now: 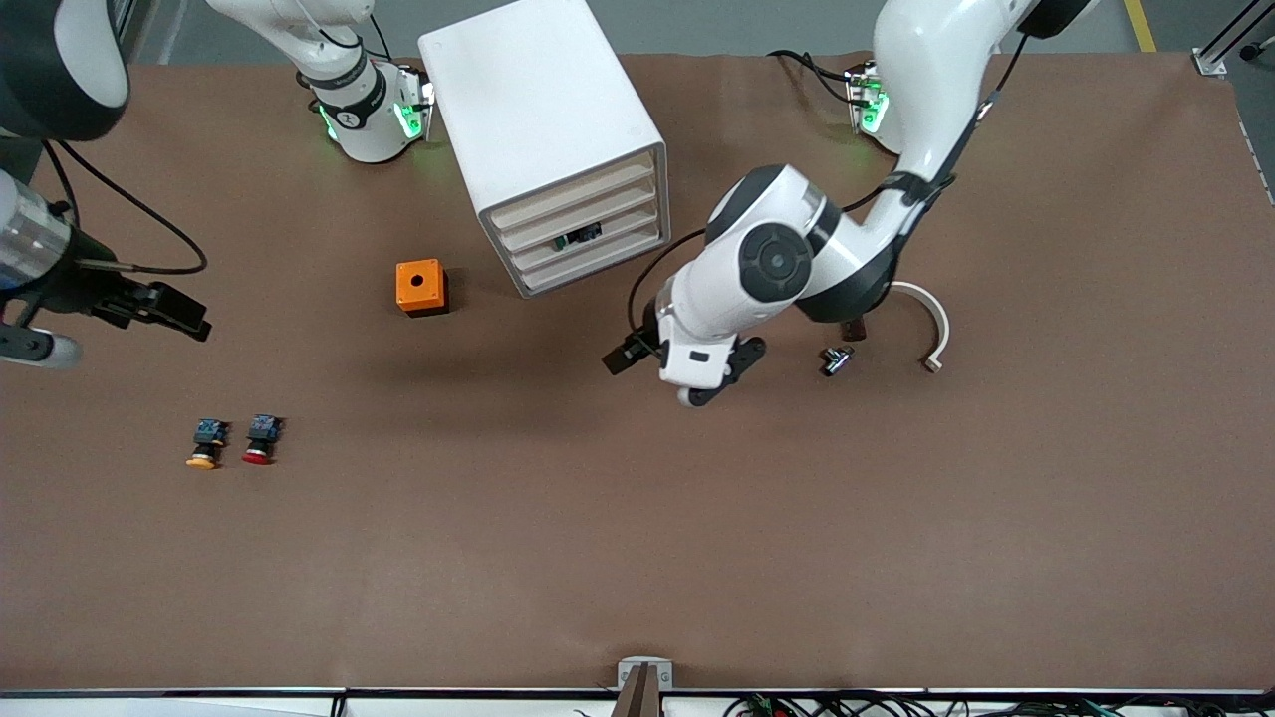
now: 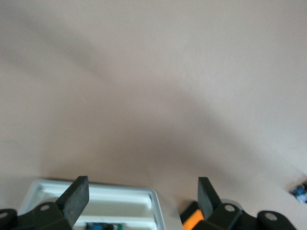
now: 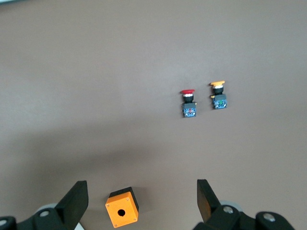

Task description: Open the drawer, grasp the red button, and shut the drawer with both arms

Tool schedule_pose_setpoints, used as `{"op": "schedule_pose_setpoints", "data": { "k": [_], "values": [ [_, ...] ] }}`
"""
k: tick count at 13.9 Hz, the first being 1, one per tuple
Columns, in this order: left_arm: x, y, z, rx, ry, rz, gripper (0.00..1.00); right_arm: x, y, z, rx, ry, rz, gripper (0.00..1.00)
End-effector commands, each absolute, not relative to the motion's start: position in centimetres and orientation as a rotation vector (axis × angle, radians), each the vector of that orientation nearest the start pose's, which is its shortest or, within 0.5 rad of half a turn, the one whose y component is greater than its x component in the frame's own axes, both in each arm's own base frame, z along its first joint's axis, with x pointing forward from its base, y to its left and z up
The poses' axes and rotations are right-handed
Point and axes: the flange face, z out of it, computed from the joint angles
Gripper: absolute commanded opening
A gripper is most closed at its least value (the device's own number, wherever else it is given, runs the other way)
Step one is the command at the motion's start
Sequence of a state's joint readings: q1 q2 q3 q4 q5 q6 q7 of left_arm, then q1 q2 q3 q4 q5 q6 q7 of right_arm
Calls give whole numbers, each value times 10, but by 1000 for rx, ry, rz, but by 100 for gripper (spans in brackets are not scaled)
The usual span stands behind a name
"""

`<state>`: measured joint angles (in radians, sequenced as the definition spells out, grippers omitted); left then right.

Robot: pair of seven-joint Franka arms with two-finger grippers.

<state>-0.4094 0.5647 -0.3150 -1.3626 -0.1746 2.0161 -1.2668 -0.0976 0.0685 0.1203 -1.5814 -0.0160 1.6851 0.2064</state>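
Left gripper point(image 1: 647, 360) hung open over the table before the cabinet point(image 1: 554, 139); right gripper point(image 3: 139, 199) open high over the table, to one side of the orange box point(image 3: 122, 213).

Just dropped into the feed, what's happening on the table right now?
Nothing is held yet. The left gripper hangs open over the table in front of the white cabinet, whose drawers, including the second from the top, all look shut. The right gripper is open too, up over the right arm's end of the table. The red button lies on the table beside a yellow-capped one, both nearer the front camera than the orange box.
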Motion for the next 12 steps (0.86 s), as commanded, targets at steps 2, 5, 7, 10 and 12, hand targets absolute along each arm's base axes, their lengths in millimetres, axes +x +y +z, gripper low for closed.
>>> {"op": "schedule_pose_setpoints", "data": {
  "k": [2,5,7,10,12],
  "values": [
    [580,-364,495,-3238,-899,229,100,590,10,622,-3108,288,-116,100],
    [578,-286,551,-3257,-614,221,100,585,24,642,-3111,258,-118,100],
    [575,-239,576,-3258,-475,222,100,584,28,662,-3124,241,-167,100],
    [575,-175,601,-3254,-399,206,100,586,28,669,-3120,239,-191,100],
    [579,-139,610,-3256,-325,174,100,582,31,672,-3109,225,-193,100]
  ]
}}
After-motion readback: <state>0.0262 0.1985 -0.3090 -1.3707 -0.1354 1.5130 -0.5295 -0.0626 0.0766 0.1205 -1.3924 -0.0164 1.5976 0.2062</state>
